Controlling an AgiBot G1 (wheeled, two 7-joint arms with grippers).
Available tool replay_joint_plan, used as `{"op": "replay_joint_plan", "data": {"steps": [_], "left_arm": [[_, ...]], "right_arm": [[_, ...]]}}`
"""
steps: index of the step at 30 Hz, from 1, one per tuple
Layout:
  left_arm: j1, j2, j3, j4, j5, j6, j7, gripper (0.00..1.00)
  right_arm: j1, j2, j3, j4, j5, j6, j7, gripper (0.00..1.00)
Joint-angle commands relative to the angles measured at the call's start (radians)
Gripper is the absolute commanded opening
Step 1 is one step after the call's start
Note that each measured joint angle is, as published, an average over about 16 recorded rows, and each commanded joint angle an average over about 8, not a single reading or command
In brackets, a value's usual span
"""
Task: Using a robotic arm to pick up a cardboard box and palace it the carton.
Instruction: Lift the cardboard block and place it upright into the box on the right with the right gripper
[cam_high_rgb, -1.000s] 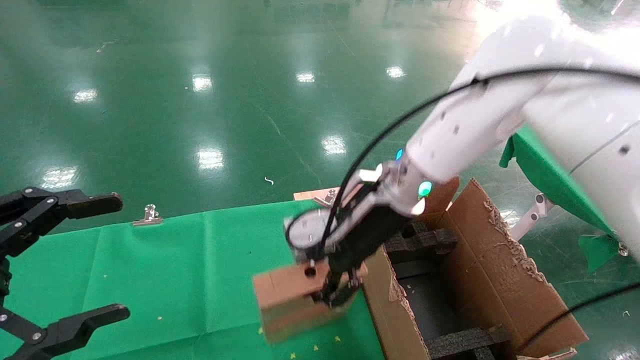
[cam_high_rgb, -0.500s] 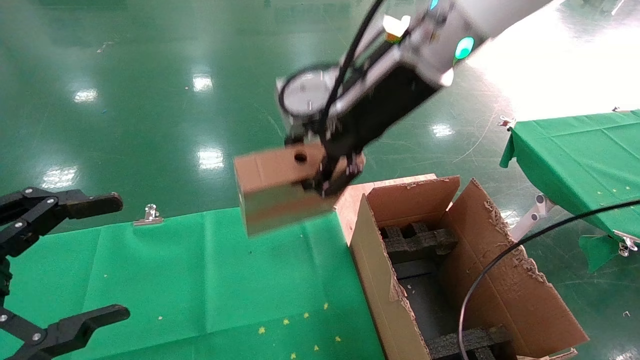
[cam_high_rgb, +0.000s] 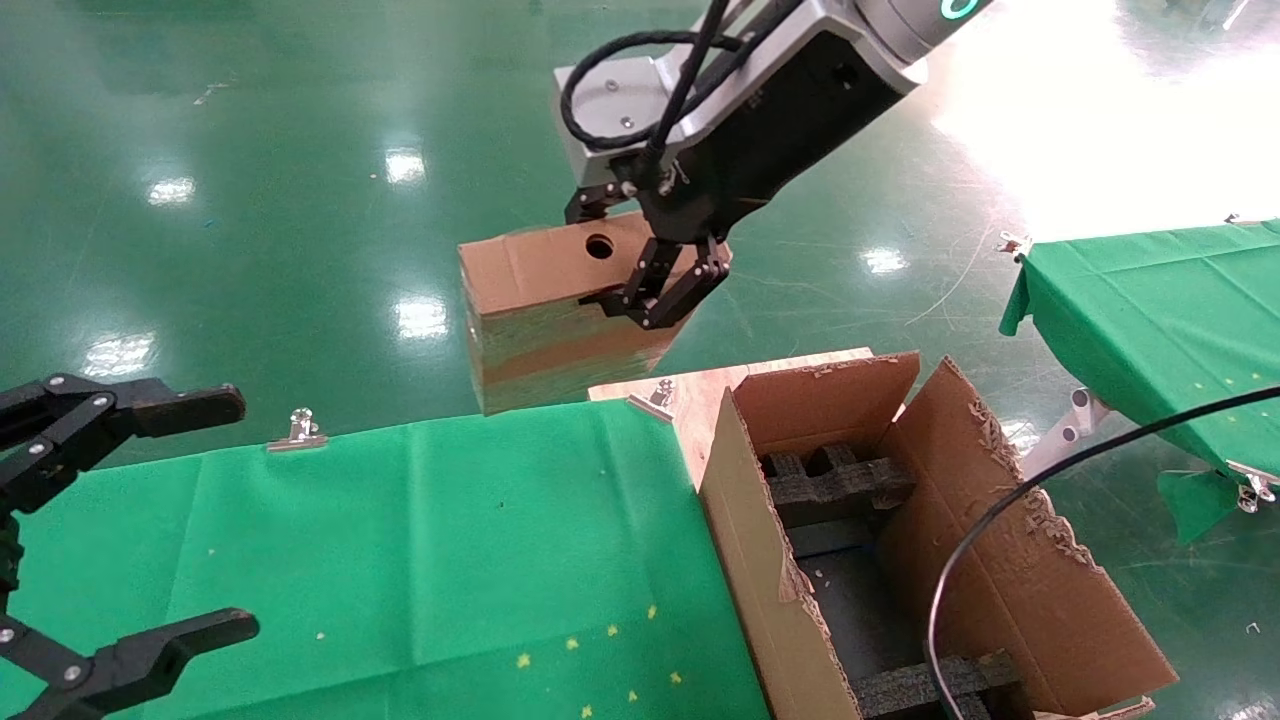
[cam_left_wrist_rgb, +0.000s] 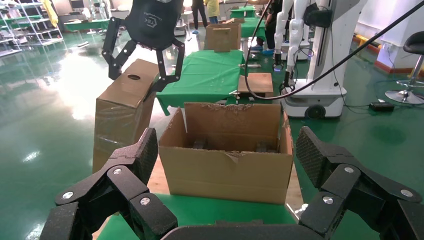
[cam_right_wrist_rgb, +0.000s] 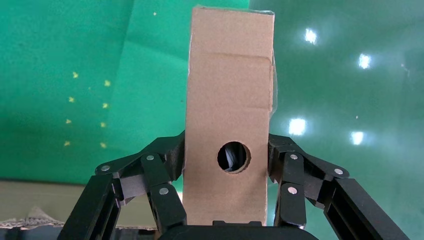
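My right gripper (cam_high_rgb: 640, 262) on the robotic arm (cam_high_rgb: 760, 110) is shut on the cardboard box (cam_high_rgb: 545, 315). It holds the box in the air beyond the table's far edge, left of the carton. The box's round hole faces up, and it shows between the fingers in the right wrist view (cam_right_wrist_rgb: 230, 115). The carton (cam_high_rgb: 1000, 560) stands open at the table's right end, with black foam inserts (cam_high_rgb: 835, 480) inside. The left wrist view shows the carton (cam_left_wrist_rgb: 227, 165), the held box (cam_left_wrist_rgb: 125, 115) and the right gripper (cam_left_wrist_rgb: 145, 67). My left gripper (cam_high_rgb: 120, 520) is open and empty at the left edge.
The table is covered with a green cloth (cam_high_rgb: 400, 560) held by metal clips (cam_high_rgb: 298, 428). A wooden corner (cam_high_rgb: 690, 395) shows beside the carton. A second green-covered table (cam_high_rgb: 1160, 320) stands at the right. A black cable (cam_high_rgb: 1000, 520) hangs over the carton. The floor is glossy green.
My right gripper has lifted the cardboard box from just above the table, up and away toward the far edge. The left gripper has not moved.
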Motion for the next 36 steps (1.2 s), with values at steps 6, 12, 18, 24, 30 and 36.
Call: {"op": "replay_joint_plan", "data": {"steps": [6,12,18,24,30,36], "left_arm": [[0.000,0.000,0.000,0.000,0.000,0.000,0.000,1.00],[0.000,0.000,0.000,0.000,0.000,0.000,0.000,1.00],[0.000,0.000,0.000,0.000,0.000,0.000,0.000,1.00],[0.000,0.000,0.000,0.000,0.000,0.000,0.000,1.00],[0.000,0.000,0.001,0.000,0.000,0.000,0.000,1.00],[0.000,0.000,0.001,0.000,0.000,0.000,0.000,1.00]], "right_arm": [[0.030,0.075,-0.095,0.008,0.021,-0.005,0.004,0.00],[0.088,0.200,-0.203,0.090,0.024,-0.003,0.063,0.00],[0.154,0.326,-0.300,0.198,0.016,0.003,0.139,0.00],[0.215,0.438,-0.371,0.298,-0.010,0.013,0.206,0.00],[0.246,0.530,-0.415,0.366,-0.038,0.027,0.254,0.00],[0.250,0.586,-0.435,0.403,-0.041,0.044,0.289,0.00]]}}
